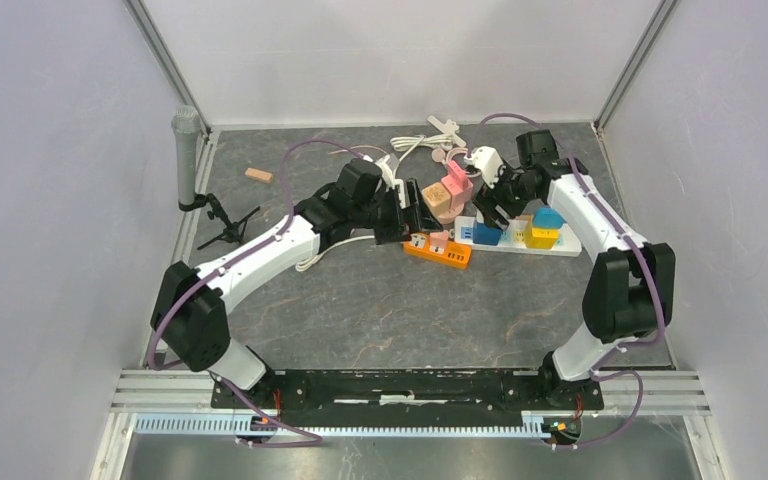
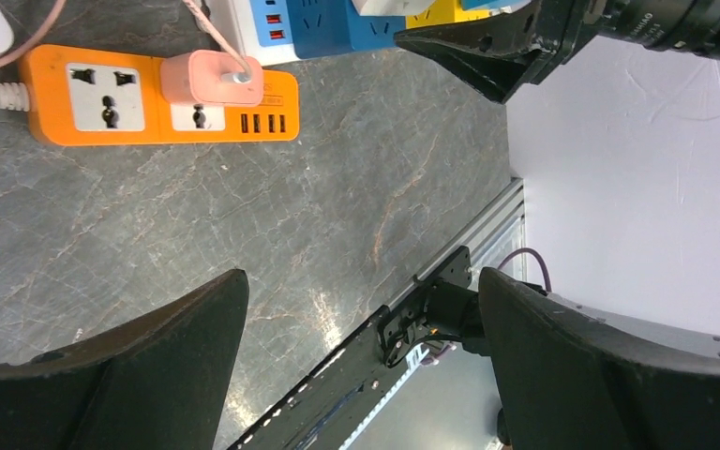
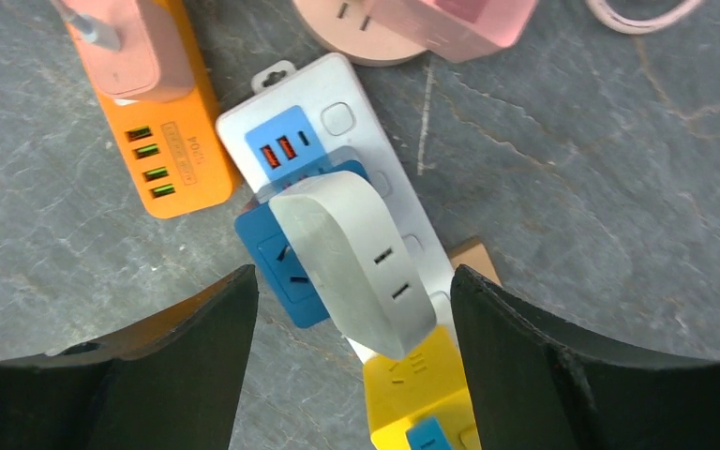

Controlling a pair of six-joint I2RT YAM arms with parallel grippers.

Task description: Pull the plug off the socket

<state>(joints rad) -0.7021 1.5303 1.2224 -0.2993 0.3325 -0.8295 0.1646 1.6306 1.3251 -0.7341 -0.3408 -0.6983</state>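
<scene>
Spreads the fingers (image 3: 164, 361) of the right gripper (image 3: 352, 279) wide and empty over the white plug (image 3: 356, 258), seated on a blue adapter (image 3: 272, 262) in the white strip (image 3: 328, 89); shows the left gripper (image 2: 364, 281) released too. Risks lifting adapter and strip together if pinched low. Counts two strips, this one and an orange strip (image 3: 202, 141) carrying one pink plug (image 3: 131, 47).
</scene>
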